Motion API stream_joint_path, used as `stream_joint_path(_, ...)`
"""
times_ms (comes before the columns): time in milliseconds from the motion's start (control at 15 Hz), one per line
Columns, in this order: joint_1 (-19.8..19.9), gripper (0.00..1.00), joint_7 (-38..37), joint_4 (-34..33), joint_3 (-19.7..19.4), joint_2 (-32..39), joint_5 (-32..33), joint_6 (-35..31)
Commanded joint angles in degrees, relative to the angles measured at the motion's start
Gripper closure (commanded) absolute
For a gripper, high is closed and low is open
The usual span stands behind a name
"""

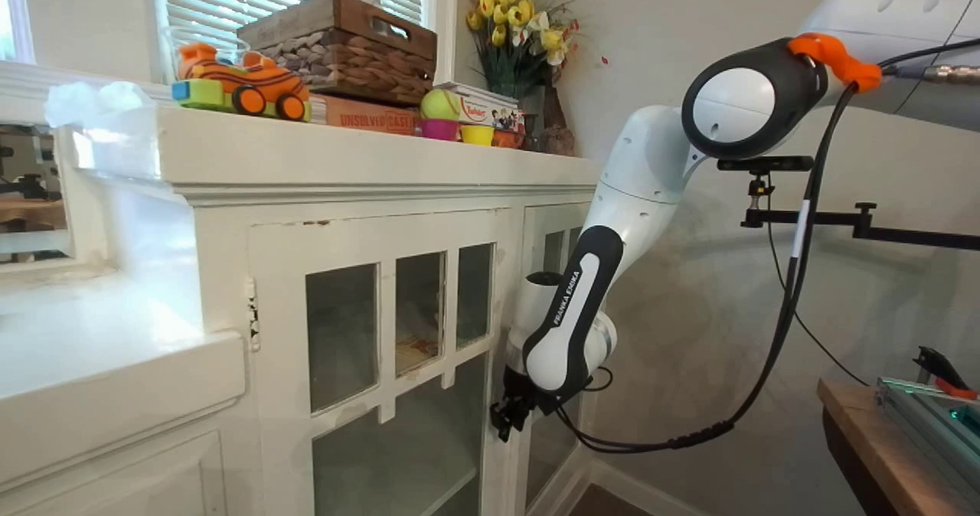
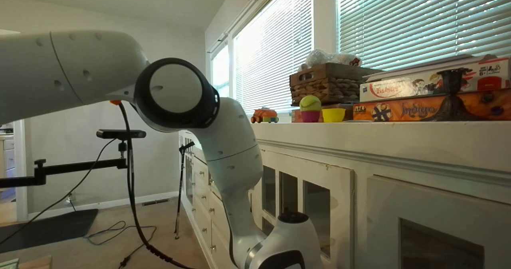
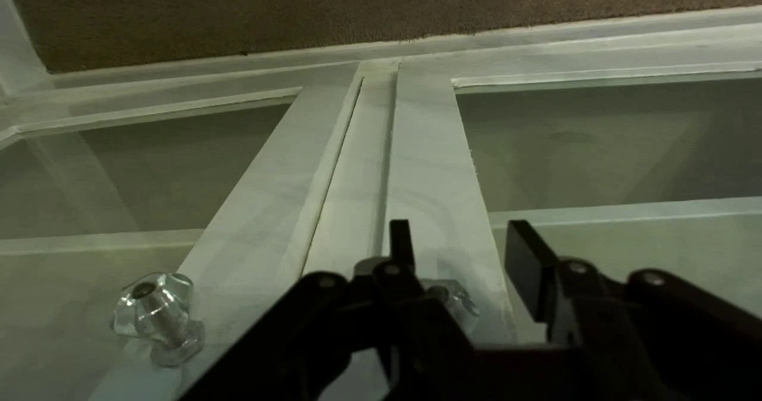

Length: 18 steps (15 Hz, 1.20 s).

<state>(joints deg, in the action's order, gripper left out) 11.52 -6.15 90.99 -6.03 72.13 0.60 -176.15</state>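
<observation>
Below the front edge of the counter (image 1: 367, 158), we have our fingers (image 3: 527, 270) well apart, nothing visibly gripped, while the glass knob (image 3: 459, 306) jutting from the cabinet door (image 3: 430, 169) shows between them, partly hidden behind one.

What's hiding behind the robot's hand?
In the wrist view, a clear glass knob on a white cabinet door shows behind the open hand. The hand covers part of both, so those bits can't be seen.
</observation>
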Motion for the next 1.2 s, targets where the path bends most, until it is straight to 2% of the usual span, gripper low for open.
stream_joint_path(0, 0.7, 0.28, 1.2, -1.3, 0.7, 0.8, -1.7, -1.3)
stream_joint_path(267, 1.2, 0.02, 1.4, -1.2, 0.9, 0.6, -1.7, -2.3)
stream_joint_path(400, 1.4, 0.0, 1.3, -1.4, 0.9, 0.7, -1.7, -2.6)
stream_joint_path(533, 1.6, 0.26, 1.3, -1.5, 1.0, 0.7, -1.7, -2.9)
stream_joint_path(600, 1.7, 0.27, 1.4, -1.6, 1.1, 0.8, -1.7, -2.9)
stream_joint_path(667, 1.8, 0.33, 1.4, -1.6, 1.2, 0.7, -1.7, -3.0)
stream_joint_path(1133, 2.2, 0.83, 1.5, -0.9, 1.8, 0.2, -1.7, -2.5)
